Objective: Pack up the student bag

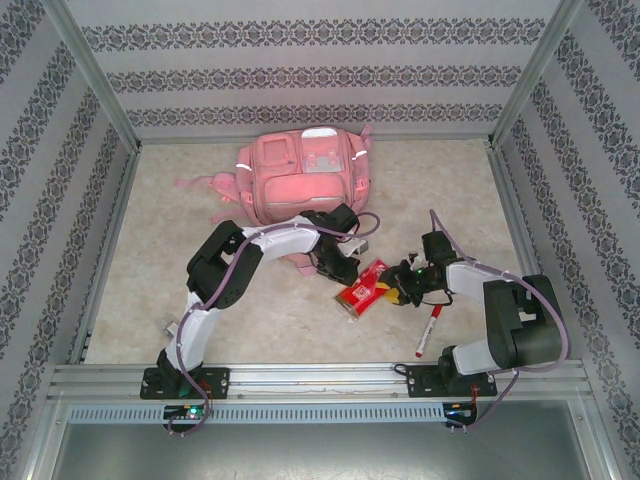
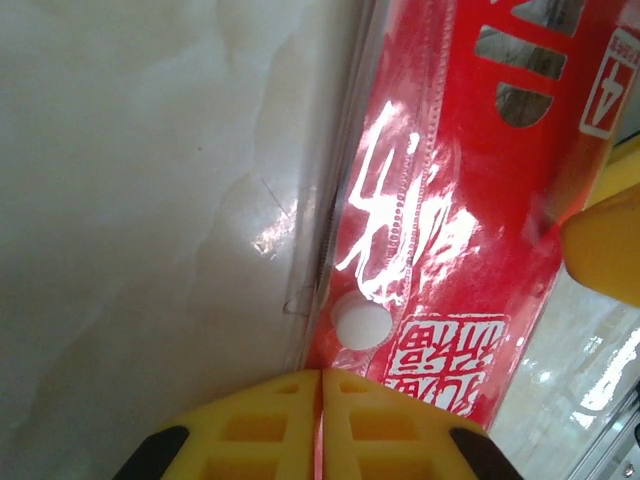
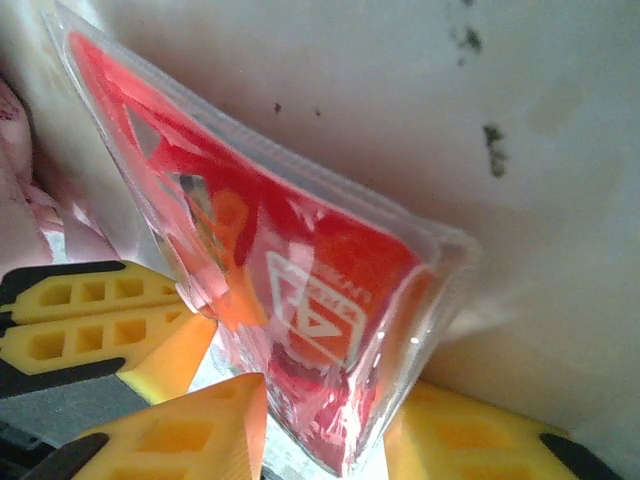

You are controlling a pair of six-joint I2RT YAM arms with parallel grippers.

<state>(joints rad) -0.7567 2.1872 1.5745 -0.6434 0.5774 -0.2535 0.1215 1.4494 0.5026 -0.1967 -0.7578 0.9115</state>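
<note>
**While both arms are working on the red packet, the bag is waiting at the back**

Starting nearest the arm bases, a marker pen (image 1: 428, 331) is lying loose on the tabletop (image 1: 250, 330), with nothing touching it. Just past it, the right end effector (image 3: 330, 420) is sitting with its fingers either side of one corner of the red packet (image 1: 362, 290). They're standing apart with the plastic between them, and honestly I can't tell if they're biting yet. At the packet's other end, the left end effector (image 2: 321, 385) is pressed together, pinching the thin sealed edge next to the white snap button. Further back, the student bag (image 1: 300, 180) is lying flat towards the far wall, its near end close to the packet. I'm not seeing an open pocket from here.

My take: they're getting the packet up off the tabletop. That film is looking slippery and floppy, so I'd be seating the right side properly before raising anything. I'd also be moving both ends together so it isn't twisting or sliding out.
</note>
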